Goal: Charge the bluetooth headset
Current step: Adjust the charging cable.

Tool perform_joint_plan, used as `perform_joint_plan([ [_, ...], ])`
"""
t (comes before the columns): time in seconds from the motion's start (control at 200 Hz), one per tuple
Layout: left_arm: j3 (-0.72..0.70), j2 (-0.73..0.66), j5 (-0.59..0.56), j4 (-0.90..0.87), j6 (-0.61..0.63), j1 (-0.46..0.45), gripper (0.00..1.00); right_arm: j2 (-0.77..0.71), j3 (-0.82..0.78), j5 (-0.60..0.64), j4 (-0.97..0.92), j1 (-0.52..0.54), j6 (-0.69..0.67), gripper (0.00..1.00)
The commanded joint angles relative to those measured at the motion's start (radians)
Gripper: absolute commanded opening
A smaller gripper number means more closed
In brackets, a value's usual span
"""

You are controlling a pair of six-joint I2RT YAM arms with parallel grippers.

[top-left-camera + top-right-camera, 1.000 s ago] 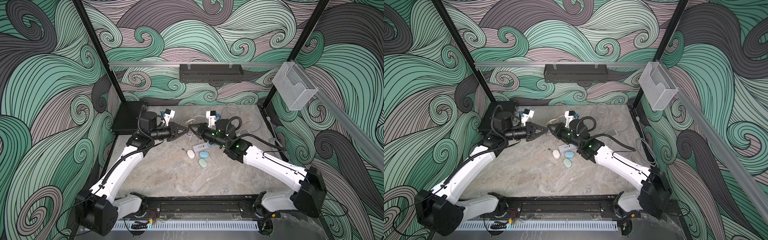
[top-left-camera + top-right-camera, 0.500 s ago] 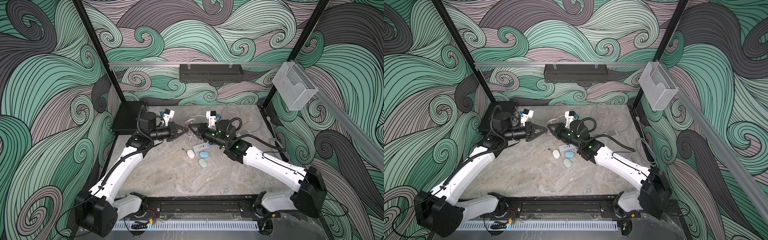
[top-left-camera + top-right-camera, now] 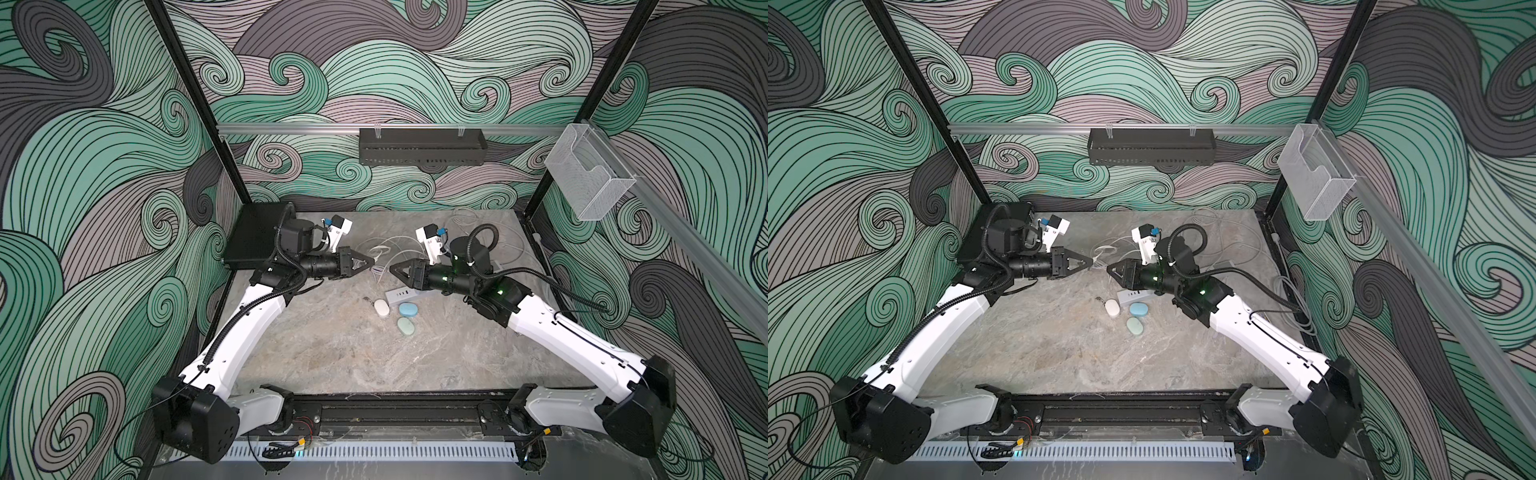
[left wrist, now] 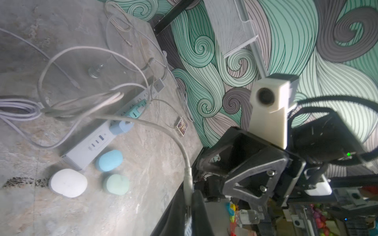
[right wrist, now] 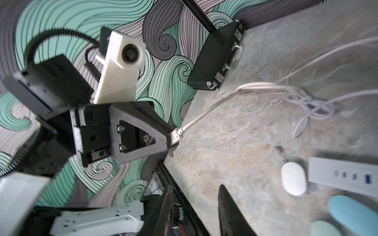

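Three pebble-shaped bluetooth headset cases lie mid-table: white [image 3: 382, 308], blue [image 3: 408, 309] and green [image 3: 406, 326], also the white case [image 4: 68, 182] in the left wrist view. Beside them lies a white power strip [image 3: 401, 296] with USB ports. My left gripper [image 3: 372, 262] hovers behind them, shut on the plug end of a white charging cable [image 4: 187, 179], which loops back to the strip. My right gripper [image 3: 392, 270] faces it a short gap away, open [image 5: 196, 190] with nothing between its fingers. In the right wrist view the cable plug [image 5: 176, 135] sticks out of the left gripper's tips.
A tangle of white cables [image 3: 386, 245] covers the back of the table. A black case [image 3: 253, 241] stands at the back left. A small card box [image 4: 181, 126] lies near the right wall. A wire basket [image 3: 588, 183] and a black tray [image 3: 422, 146] hang on the walls.
The two grippers met tip to tip earlier. My right gripper has since opened and drawn back a little, leaving the cable end in the shut left gripper.
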Motion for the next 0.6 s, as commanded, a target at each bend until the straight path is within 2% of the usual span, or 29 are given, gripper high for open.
perform_joint_plan([
  [0.0,0.08,0.022,0.049,-0.151,0.22,0.008,0.0,0.012,0.083,-0.12,-0.244,-0.026,-0.368,0.36],
  [0.105,0.107,0.04,0.046,-0.218,0.316,0.007,0.0,0.04,0.138,-0.169,-0.32,-0.037,-0.557,0.41],
  [0.21,0.138,0.056,0.034,-0.266,0.361,0.008,0.0,0.074,0.191,-0.175,-0.368,-0.038,-0.71,0.42],
  [0.595,0.17,0.084,0.047,-0.299,0.365,0.006,0.0,0.16,0.318,-0.095,-0.36,-0.023,-1.131,0.4],
])
